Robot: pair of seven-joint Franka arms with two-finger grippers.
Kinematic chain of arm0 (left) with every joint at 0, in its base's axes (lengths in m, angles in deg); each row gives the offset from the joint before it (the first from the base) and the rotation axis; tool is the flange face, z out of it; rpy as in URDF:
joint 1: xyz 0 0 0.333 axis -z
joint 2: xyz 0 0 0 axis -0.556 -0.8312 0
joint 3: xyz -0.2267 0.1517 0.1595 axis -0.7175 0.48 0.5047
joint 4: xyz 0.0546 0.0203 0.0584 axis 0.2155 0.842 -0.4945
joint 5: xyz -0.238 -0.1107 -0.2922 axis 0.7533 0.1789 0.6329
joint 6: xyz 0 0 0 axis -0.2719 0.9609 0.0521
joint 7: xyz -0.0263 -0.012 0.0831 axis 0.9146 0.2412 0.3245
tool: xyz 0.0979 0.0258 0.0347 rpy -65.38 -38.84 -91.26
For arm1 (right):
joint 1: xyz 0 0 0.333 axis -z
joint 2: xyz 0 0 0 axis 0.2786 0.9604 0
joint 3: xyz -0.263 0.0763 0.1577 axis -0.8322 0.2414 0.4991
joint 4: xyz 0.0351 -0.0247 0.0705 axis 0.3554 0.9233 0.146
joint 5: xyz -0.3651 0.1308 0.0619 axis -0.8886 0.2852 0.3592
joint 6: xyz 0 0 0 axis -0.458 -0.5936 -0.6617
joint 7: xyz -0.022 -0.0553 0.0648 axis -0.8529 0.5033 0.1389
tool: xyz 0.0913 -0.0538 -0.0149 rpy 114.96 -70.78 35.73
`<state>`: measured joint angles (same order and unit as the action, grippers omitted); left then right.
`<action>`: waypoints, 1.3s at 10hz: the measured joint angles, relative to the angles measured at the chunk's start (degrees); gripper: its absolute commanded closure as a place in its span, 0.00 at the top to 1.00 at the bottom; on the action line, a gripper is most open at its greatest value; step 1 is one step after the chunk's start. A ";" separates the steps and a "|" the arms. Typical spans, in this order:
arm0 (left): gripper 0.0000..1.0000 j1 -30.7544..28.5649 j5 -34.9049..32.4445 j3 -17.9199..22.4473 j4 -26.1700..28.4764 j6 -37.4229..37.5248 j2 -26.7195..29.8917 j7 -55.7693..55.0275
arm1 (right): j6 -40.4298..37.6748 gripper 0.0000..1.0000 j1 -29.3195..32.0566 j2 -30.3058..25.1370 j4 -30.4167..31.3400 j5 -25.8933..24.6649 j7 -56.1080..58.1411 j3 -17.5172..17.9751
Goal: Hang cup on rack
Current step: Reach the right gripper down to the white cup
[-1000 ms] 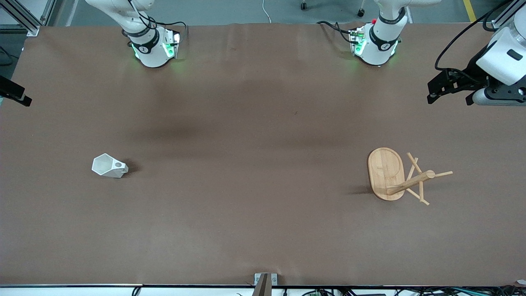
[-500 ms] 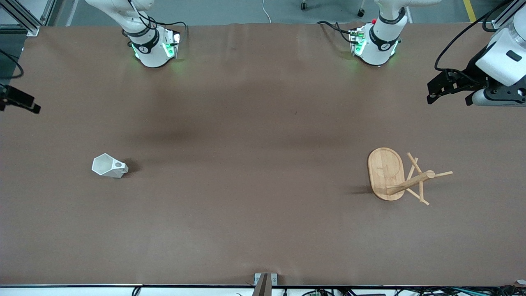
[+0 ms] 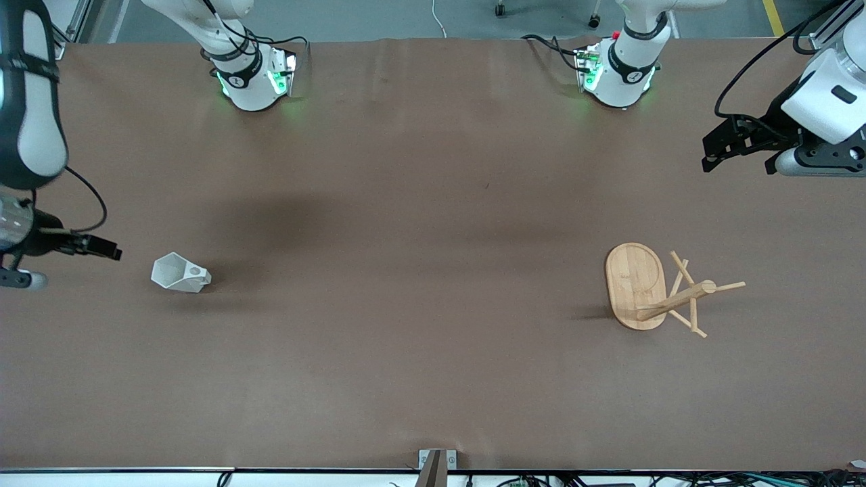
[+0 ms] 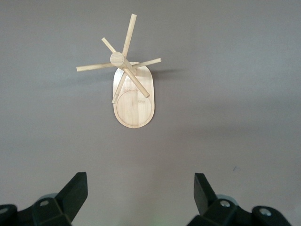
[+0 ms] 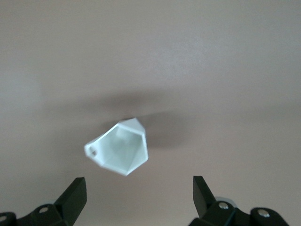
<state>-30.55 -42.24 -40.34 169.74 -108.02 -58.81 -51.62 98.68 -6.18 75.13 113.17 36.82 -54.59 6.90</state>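
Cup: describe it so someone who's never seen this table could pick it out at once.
On the brown table, look toward the right arm's end, away from the bamboo rack at the left arm's end. The cup lies alone on its side there, with the right pincer open close by. It is the only white object on the table: small, faceted, with a wide polygonal mouth and a small handle pierced by a round hole.

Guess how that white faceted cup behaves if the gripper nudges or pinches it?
The cup lies on its side on flat facets, so it probably slides or rocks rather than rolls. It looks small and thin-walled, likely light, so a nudge may skid it. The angled sides could slip from a pinch; the open right gripper might squeeze flat facets.
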 measured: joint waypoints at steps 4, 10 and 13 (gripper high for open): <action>1.00 -0.03 0.00 0.02 0.03 0.00 0.00 0.00 | 16.29 0.99 0.07 5.10 9.46 0.00 0.11 0.28; 1.00 -0.05 0.00 0.05 0.05 0.00 0.00 0.00 | 19.91 0.32 0.10 7.66 12.05 0.04 0.33 0.26; 1.00 -0.05 0.00 0.06 0.31 0.00 0.00 0.00 | 21.77 0.14 0.10 8.90 12.09 0.16 0.32 0.25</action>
<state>-30.60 -42.24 -40.28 170.04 -108.02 -58.81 -51.62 120.45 -6.09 84.03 125.26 36.98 -54.27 7.15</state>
